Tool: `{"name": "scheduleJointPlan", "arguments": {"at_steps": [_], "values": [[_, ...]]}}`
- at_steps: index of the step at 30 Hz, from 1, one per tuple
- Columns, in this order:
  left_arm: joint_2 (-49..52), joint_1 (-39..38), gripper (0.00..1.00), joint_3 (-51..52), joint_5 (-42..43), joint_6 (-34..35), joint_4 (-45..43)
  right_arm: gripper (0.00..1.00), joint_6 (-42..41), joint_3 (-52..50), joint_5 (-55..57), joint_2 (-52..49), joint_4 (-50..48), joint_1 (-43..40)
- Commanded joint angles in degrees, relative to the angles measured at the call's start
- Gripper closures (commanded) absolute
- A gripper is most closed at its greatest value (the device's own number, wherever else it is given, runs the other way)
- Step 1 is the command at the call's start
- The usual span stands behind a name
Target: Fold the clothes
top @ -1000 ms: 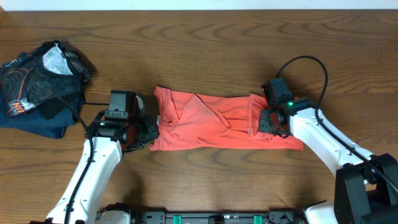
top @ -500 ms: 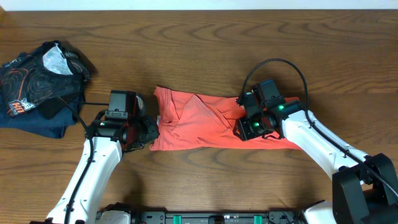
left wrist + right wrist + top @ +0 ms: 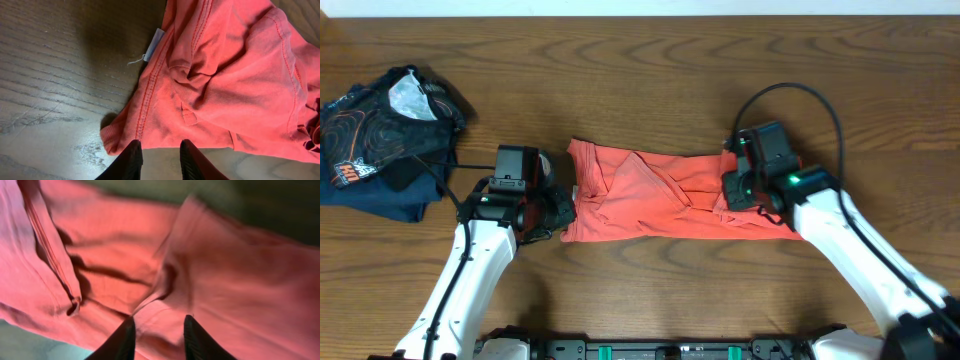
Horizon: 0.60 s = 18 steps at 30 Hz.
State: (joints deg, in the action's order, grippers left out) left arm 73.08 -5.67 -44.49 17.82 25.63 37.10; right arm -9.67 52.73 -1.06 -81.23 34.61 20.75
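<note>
The red-orange T-shirt point(image 3: 660, 195) lies on the table, folded into a long flat band with wrinkles; its lettering is hidden. My left gripper point(image 3: 562, 213) is at the shirt's left end. In the left wrist view the left gripper point(image 3: 161, 160) is open over bare wood, its fingertips just short of the shirt's hem point(image 3: 150, 100). My right gripper point(image 3: 731, 192) is over the shirt's right part. In the right wrist view the right gripper point(image 3: 157, 337) is open, with a fold of shirt cloth point(image 3: 225, 280) lying between and beyond its fingers.
A pile of dark navy garments with swirl print point(image 3: 380, 135) lies at the far left of the table. A small white label point(image 3: 155, 44) sticks out at the shirt's left edge. The table's far edge runs along the top of the overhead view.
My right gripper swung left over the shirt half a second ago and has now moved back right a little. The left arm has not moved. The shirt's shape looks about the same.
</note>
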Motion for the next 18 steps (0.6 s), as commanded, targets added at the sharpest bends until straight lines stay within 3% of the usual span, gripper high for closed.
{"name": "scheduleJointPlan", "arguments": {"at_steps": [1, 8, 15, 18], "values": [[0.0, 0.2, 0.72, 0.4, -0.6, -0.5, 0.2, 0.75, -1.2, 0.3, 3.9, 1.2, 0.5, -1.4], [0.0, 0.2, 0.72, 0.4, -0.6, -0.5, 0.2, 0.79, -6.3, -2.2, 8.5, -4.9, -0.5, -2.1], [0.0, 0.2, 0.72, 0.4, -0.6, -0.5, 0.2, 0.8, -5.4, -2.5, -1.6, -13.2, -4.3, -0.3], [0.0, 0.2, 0.72, 0.4, -0.6, -0.5, 0.4, 0.8, 0.7, -2.5, -10.4, -14.2, -4.4, 1.0]]}}
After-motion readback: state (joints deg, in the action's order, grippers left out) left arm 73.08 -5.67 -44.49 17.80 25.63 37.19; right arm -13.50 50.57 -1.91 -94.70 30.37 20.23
